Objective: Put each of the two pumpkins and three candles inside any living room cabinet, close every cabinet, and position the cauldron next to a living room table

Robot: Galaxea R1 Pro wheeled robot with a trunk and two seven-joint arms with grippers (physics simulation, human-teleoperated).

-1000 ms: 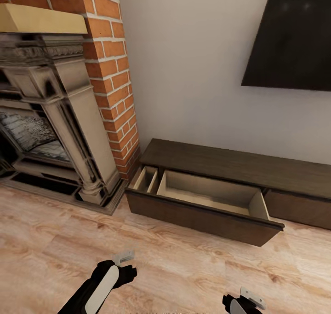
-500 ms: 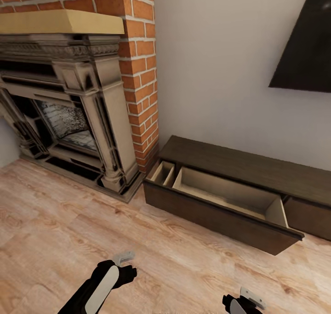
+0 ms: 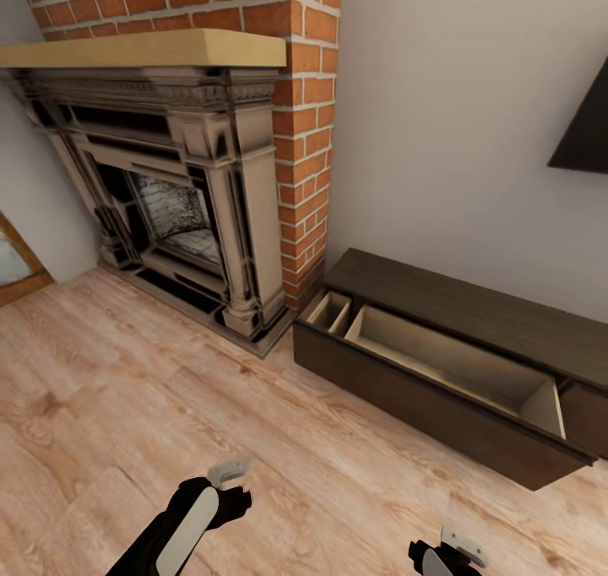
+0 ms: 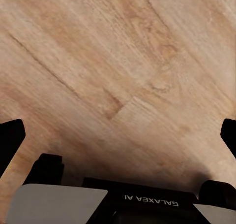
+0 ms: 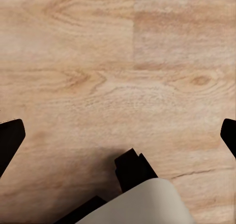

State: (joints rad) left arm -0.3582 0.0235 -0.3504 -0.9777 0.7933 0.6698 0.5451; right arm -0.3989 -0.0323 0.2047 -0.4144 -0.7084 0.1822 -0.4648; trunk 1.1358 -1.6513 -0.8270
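Two grippers hang low over a pale wood plank floor [image 3: 118,390] in the head view, the left gripper [image 3: 226,473] at the bottom left and the right gripper [image 3: 463,547] at the bottom right corner, both well apart from the furniture. In the left wrist view the left gripper [image 4: 118,135] has its dark fingertips [image 4: 11,138] at the two side edges with nothing but floorboards between them, so its jaws stand spread wide and hold nothing. The right wrist view gives the same picture for the right gripper [image 5: 118,135]: dark fingertips [image 5: 10,135] far apart at the edges, bare planks between, nothing grasped. Ahead and to the right, the cabinet [image 3: 473,306], a long low dark-brown unit with a flat top, stands against the light wall [image 3: 439,137]. Its wide drawer [image 3: 439,403] is pulled out over the floor, and the pale beige inside shows a narrow compartment at the left end beside one long compartment; the parts of both that can be seen hold nothing. Just left of the cabinet rises a red brick chimney column [image 3: 308,128], and against it stands an ornate grey fireplace surround [image 3: 194,171] with a light wooden mantel shelf [image 3: 143,50] on top and a dark firebox opening. A dark flat screen [image 3: 587,133] is mounted on the wall above the cabinet, cut off by the right edge. At the far left edge a wood-framed glass panel [image 3: 15,263] leans into view near the floor.
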